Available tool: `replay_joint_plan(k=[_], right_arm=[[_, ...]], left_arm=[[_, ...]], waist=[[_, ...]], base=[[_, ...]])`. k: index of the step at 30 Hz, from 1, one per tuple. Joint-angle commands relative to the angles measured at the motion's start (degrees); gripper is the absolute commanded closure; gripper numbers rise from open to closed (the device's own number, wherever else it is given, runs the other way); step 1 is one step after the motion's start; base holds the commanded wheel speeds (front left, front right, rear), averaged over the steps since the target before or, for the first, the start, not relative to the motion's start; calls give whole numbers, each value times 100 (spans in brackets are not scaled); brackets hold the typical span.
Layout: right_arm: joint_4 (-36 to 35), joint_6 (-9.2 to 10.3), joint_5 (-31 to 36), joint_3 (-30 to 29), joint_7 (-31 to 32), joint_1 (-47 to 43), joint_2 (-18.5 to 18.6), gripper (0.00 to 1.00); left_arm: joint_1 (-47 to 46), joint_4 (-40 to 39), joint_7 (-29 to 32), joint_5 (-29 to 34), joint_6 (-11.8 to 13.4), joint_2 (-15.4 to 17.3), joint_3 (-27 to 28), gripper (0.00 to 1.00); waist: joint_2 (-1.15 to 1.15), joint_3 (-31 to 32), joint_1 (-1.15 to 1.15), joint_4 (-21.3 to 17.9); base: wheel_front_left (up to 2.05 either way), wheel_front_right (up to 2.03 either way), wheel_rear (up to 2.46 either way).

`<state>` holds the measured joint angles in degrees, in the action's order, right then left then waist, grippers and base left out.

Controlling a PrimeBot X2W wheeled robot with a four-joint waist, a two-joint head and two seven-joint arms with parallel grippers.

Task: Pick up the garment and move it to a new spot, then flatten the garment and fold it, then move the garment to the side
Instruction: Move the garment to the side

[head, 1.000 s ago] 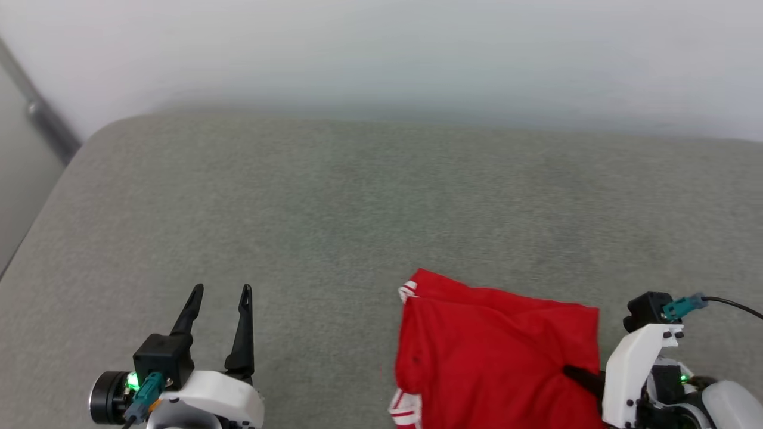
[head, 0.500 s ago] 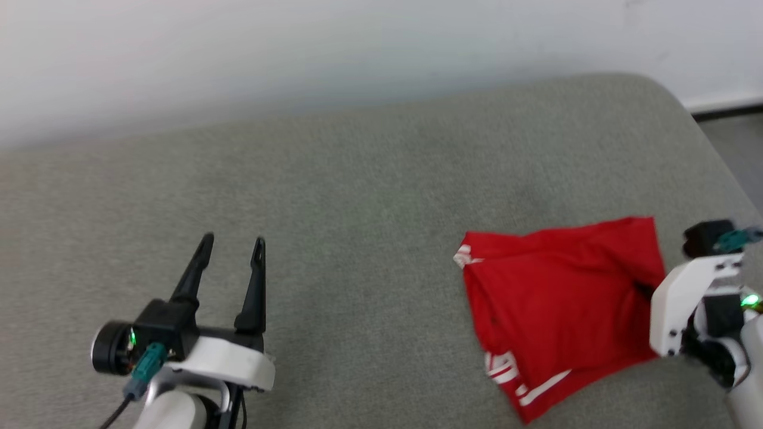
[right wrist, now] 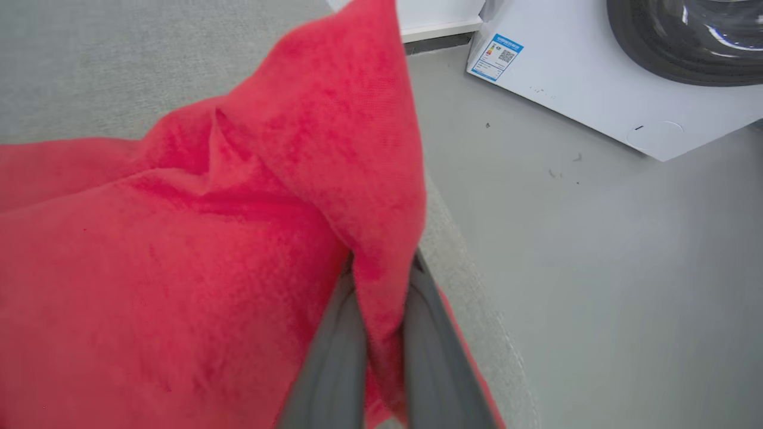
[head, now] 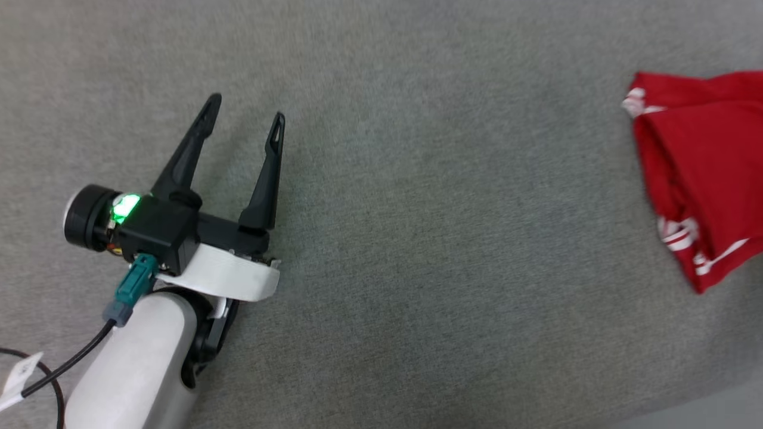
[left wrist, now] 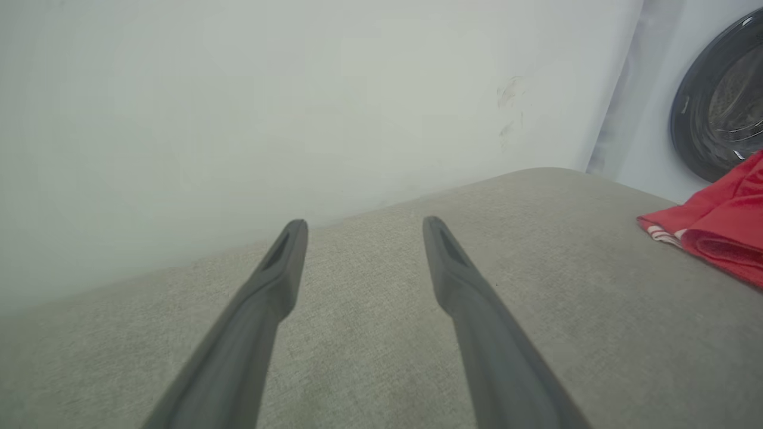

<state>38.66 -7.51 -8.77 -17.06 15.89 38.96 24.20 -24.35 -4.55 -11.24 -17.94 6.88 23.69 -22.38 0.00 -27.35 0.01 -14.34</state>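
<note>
In the right wrist view, the right tool [right wrist: 384,268] rises from the bottom middle of the frame. Its two grey fingers [right wrist: 334,357] are clamped together on a fold of the red shirt [right wrist: 179,268]. The pinched fold stands up in a peak toward the top centre. The rest of the red cloth spreads over the left half of the frame, with the grey fabric counter [right wrist: 119,59] behind it at the upper left. To the right of the tool, past the counter's edge, is a pale grey floor [right wrist: 596,268]. A white washer [right wrist: 596,77] with a dark round door sits at the upper right, a small blue label [right wrist: 496,56] on its corner.

In the head view, the left tool [head: 246,108] is at the left of the frame. Its two long dark fingers are spread apart, pointing up and slightly right, with nothing between them. A green light [head: 125,207] glows on its black body, and a teal plug [head: 132,285] hangs below it. The pale forearm [head: 131,369] runs to the lower left corner. The shirt lies folded on the counter at the right edge, well apart from this tool and partly cut off by the frame. White striped trim shows at its upper left corner and lower edge.

In the left wrist view, the spread fingers point at a plain white wall [left wrist: 238,119] behind the counter. The shirt is at the right edge.
</note>
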Motion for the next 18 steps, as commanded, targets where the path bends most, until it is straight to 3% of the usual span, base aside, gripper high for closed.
replay_joint_plan(k=[1, 7, 8, 9, 18], right_arm=[[30, 4, 82, -170, -108, 178, -1, 100], [444, 4, 540, -795, -758, 568, -153, 96], [551, 4, 618, -803, -914, 626, -177, 62], [658, 4, 671, -820, -1069, 671, -212, 1], [1404, 4, 1180, -1284, -2007, 809, -155, 0]], left_arm=[[-129, -41, 11, 38, -24, 34, -17, 0], [-395, -127, 76, 121, -85, 93, -58, 0], [-429, -126, 80, 123, -96, 102, -63, 0], [-446, -121, 86, 130, -109, 112, -72, 0], [-283, 113, 3, 51, -90, 69, -133, 0]], waist=[[0, -558, -1, 25], [0, -956, -1, 78], [0, -1002, -1, 83], [0, -1038, -1, 89], [0, -725, -1, 93]], base=[[0, 0, 0], [0, 0, 0], [0, 0, 0], [0, 0, 0], [0, 0, 0]])
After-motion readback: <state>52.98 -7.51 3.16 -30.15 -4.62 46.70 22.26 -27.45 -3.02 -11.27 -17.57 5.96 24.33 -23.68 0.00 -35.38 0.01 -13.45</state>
